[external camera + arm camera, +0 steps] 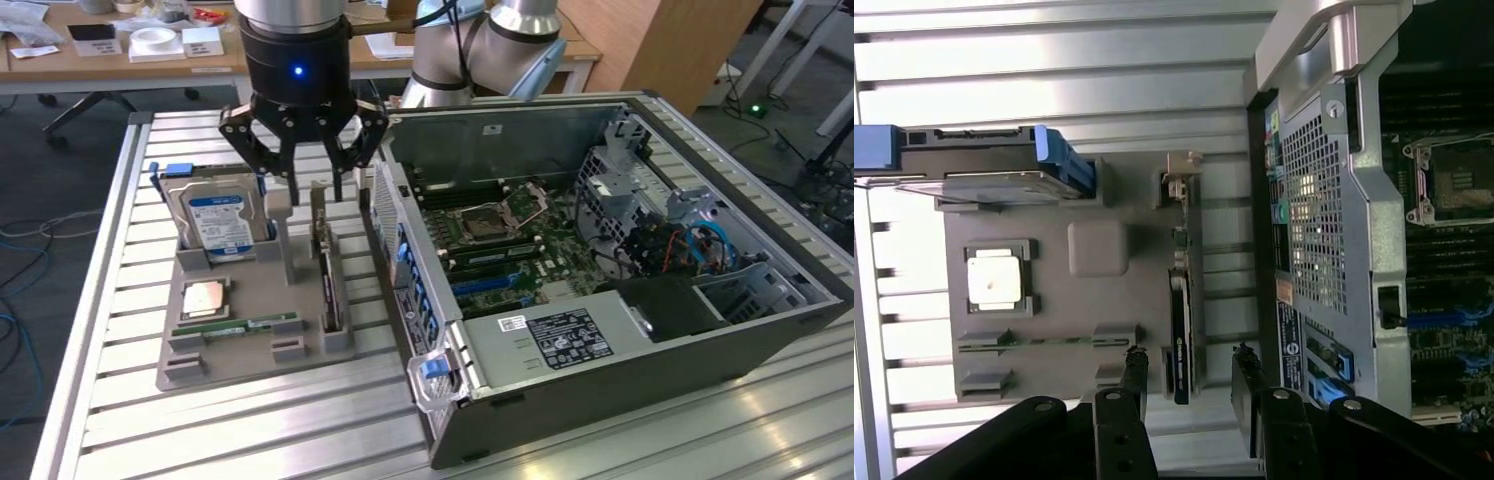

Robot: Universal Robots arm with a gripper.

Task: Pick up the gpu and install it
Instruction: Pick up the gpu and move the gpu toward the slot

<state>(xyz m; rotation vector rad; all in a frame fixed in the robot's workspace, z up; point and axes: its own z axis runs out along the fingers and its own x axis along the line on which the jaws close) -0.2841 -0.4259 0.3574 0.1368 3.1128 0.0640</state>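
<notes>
Looking down from my claw [1191,390], I see it released and holding nothing, its fingers [1135,372] spread to either side of the gpu [1181,320], a thin dark circuit-board card with a silver metal bracket. It stands on edge in a slot of the grey plastic tray [1054,300] just below the claw, clear of both fingers. To one side of the claw a boxy silver hard drive [220,222] stands in the same tray; to the other lies the open grey computer case [694,340], on the slatted metal counter [107,330].

The black multi-link gripper [324,190] had a cylindrical body bearing a small glowing blue light [296,71], mounted on a silver-grey tubular arm [514,35] with pale blue joint caps.
</notes>
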